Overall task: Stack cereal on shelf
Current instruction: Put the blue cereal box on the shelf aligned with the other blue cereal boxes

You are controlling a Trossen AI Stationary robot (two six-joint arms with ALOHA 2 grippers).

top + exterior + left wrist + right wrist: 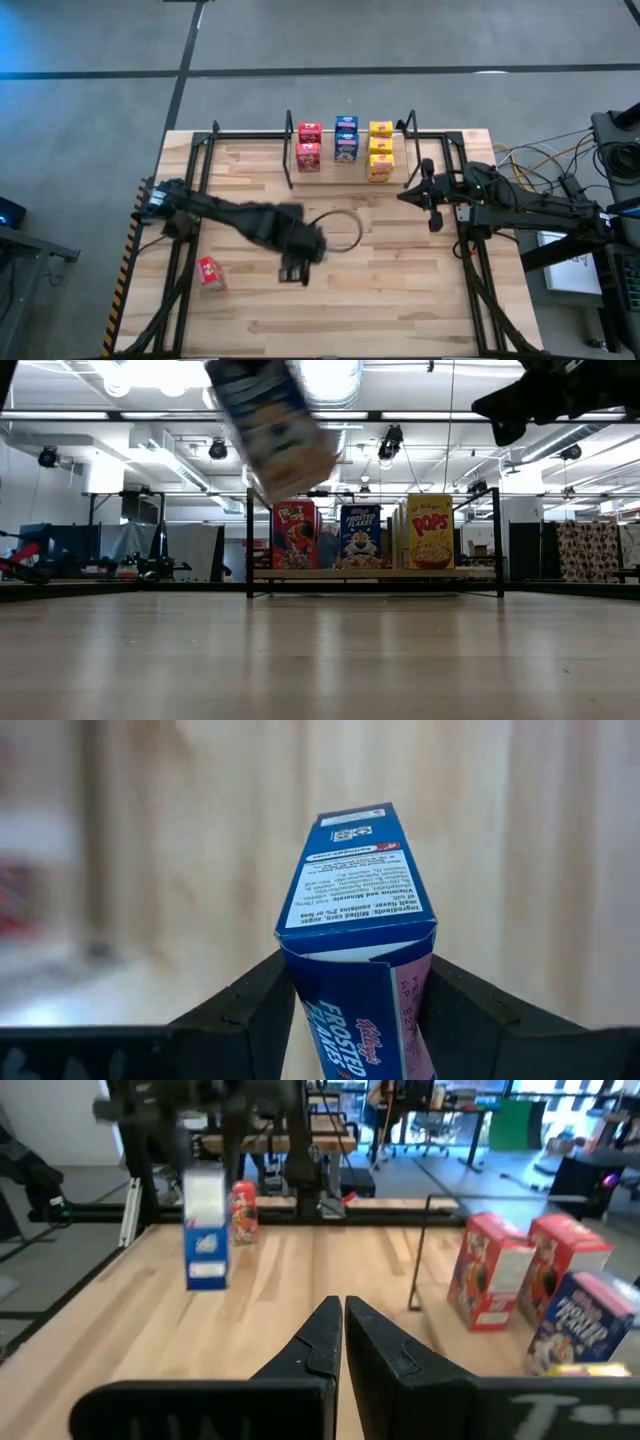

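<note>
We've got the blue box pinched in the left gripper, lifted off the table mid-board, well apart from the shelf. To place it well we should keep it upright w/ a firm pinch and bring it in to the free spot in front of the blue row, clear of the red and yellow boxes either side. Left arm reaches in from its side of the table; right gripper, fingers pressed together, waits near the shelf's right end.
</note>
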